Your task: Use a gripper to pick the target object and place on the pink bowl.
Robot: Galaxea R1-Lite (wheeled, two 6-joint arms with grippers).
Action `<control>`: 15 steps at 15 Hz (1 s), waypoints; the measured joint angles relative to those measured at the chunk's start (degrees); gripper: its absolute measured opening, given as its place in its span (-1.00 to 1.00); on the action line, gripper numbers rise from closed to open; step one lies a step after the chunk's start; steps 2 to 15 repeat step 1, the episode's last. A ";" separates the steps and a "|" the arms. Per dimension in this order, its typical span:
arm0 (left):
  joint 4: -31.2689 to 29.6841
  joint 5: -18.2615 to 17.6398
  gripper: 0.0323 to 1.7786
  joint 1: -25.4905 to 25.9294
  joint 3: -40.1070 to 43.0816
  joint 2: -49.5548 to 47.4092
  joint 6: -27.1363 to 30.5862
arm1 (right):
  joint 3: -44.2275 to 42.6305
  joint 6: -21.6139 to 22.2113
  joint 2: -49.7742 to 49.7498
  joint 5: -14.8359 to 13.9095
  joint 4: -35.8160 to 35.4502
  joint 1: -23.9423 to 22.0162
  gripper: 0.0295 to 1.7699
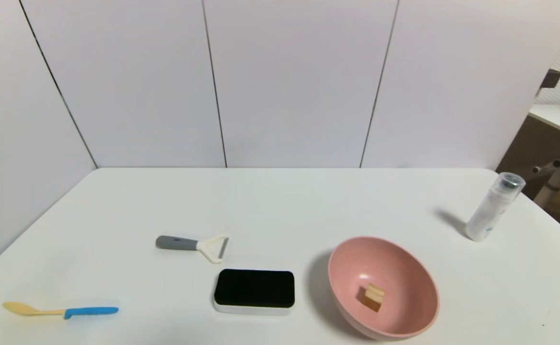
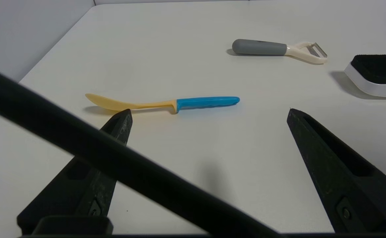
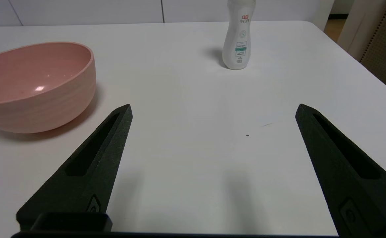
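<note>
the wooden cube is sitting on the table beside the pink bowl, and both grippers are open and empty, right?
Not quite: the head view shows the wooden cube inside the pink bowl, not on the table beside it. The rest holds: the left gripper and the right gripper are both open and empty.

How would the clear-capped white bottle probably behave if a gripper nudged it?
The bottle would likely tip rather than slide, standing tall on a narrow base. Its smooth, curved sides may feel slippery, and once down it could roll, being roundish.
</note>
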 joint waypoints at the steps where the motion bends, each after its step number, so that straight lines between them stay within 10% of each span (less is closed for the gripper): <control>1: 0.00 0.02 0.90 0.00 0.00 0.00 0.00 | 0.00 0.00 -0.02 0.00 -0.01 -0.02 0.93; 15: 0.00 0.02 0.90 0.00 0.00 0.00 0.00 | 0.00 0.00 -0.02 0.00 -0.01 -0.02 0.93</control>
